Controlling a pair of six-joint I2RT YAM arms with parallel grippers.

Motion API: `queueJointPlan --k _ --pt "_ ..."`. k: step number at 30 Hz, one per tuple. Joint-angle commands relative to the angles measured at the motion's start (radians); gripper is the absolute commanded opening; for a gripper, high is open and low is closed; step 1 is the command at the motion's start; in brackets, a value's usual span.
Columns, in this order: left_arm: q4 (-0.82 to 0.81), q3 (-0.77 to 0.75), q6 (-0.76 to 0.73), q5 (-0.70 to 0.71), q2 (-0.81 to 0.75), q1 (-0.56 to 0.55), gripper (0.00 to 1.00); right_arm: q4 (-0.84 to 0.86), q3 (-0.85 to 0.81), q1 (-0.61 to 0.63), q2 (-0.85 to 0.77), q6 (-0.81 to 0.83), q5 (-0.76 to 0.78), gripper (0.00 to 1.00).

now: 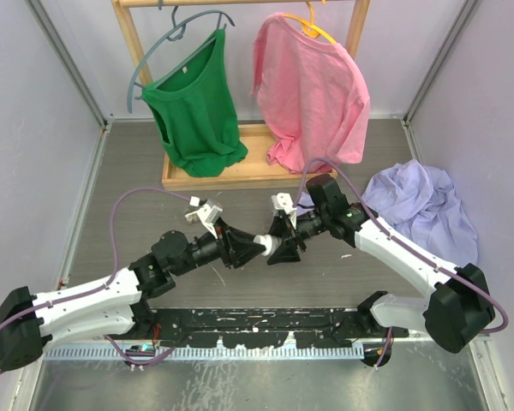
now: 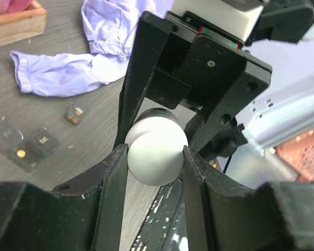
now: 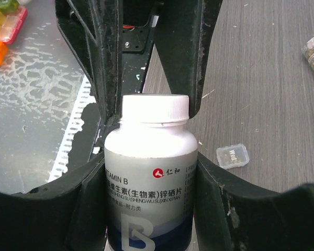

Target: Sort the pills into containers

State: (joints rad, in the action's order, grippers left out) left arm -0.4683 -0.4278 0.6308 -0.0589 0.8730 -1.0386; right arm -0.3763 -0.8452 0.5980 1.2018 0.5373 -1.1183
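Overhead, top view: both arms reach inward and meet above the middle of the grey table (image 1: 154, 171). The left gripper (image 1: 255, 248) and right gripper (image 1: 279, 247) sit nose to nose. A white pill bottle (image 1: 268, 244) lies sideways between them, held off the surface. Behind them a wooden rack (image 1: 240, 175) carries a green shirt (image 1: 193, 111) and a pink shirt (image 1: 313, 94) on hangers. A lavender cloth (image 1: 424, 205) lies crumpled at right. The containers are too small to make out from here.

Left wrist view: the left gripper (image 2: 154, 157) is closed on the bottle's round white cap (image 2: 157, 154), both pads touching its sides. The right gripper's black fingers (image 2: 141, 78) come in from the opposite side along the bottle. Down on the table at left are the containers (image 2: 42, 140), a cluster of dark squarish ones. One of them shows a small yellow pill (image 2: 21, 153). A single dark container (image 2: 76, 114) sits apart, nearer the lavender cloth (image 2: 94, 52).

Right wrist view: the right gripper (image 3: 150, 167) is clamped on the pill bottle (image 3: 149, 141), a finger pressed to each side of the body. The label reads "Vitamin B" with Chinese print. The left gripper's fingers (image 3: 102, 78) flank the cap (image 3: 154, 107). One clear container (image 3: 233, 156) lies on the table to the right, apart from both grippers. Coloured tubs (image 3: 5, 23) show at top left.
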Motion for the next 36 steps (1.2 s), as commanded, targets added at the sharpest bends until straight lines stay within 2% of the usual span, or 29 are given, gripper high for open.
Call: queueJointPlan --k 1,5,8,11,14,15,20,25,29,31,32,36 --pt "-0.094 -0.049 -0.230 -0.390 0.040 0.012 0.25 0.096 -0.034 0.002 -0.025 -0.008 -0.026 0.01" --pt "-0.050 -0.046 -0.371 -0.424 0.043 0.020 0.27 0.096 -0.034 0.002 -0.031 -0.007 -0.027 0.01" --pt "0.009 -0.048 -0.432 -0.366 0.009 0.028 0.38 0.096 -0.034 0.002 -0.030 -0.004 -0.028 0.01" --pt "0.036 -0.038 -0.454 -0.298 -0.049 0.035 0.62 0.093 -0.034 0.001 -0.029 -0.001 -0.027 0.01" --pt "0.066 -0.038 -0.450 -0.242 -0.105 0.037 0.97 0.091 -0.034 0.001 -0.028 0.001 -0.027 0.01" --pt "0.085 -0.042 -0.447 -0.224 -0.122 0.037 0.99 0.091 -0.034 0.002 -0.028 0.001 -0.027 0.01" --pt "0.224 -0.083 -0.385 -0.111 -0.209 0.036 0.98 0.090 -0.034 0.002 -0.026 0.004 -0.026 0.01" --pt "0.329 -0.122 -0.123 0.016 -0.270 0.036 0.98 0.088 -0.035 0.001 -0.024 0.007 -0.023 0.01" --pt "0.338 -0.130 0.122 0.094 -0.280 0.036 0.99 0.086 -0.034 0.002 -0.022 0.008 -0.021 0.01" --pt "0.365 -0.137 0.223 0.150 -0.280 0.037 0.97 0.086 -0.034 0.002 -0.023 0.009 -0.021 0.01" --pt "0.380 -0.146 0.261 0.166 -0.274 0.036 0.94 0.086 -0.034 0.001 -0.024 0.010 -0.021 0.01" --pt "0.505 -0.247 0.337 0.197 -0.205 0.023 0.95 0.086 -0.034 0.002 -0.024 0.012 -0.016 0.01"
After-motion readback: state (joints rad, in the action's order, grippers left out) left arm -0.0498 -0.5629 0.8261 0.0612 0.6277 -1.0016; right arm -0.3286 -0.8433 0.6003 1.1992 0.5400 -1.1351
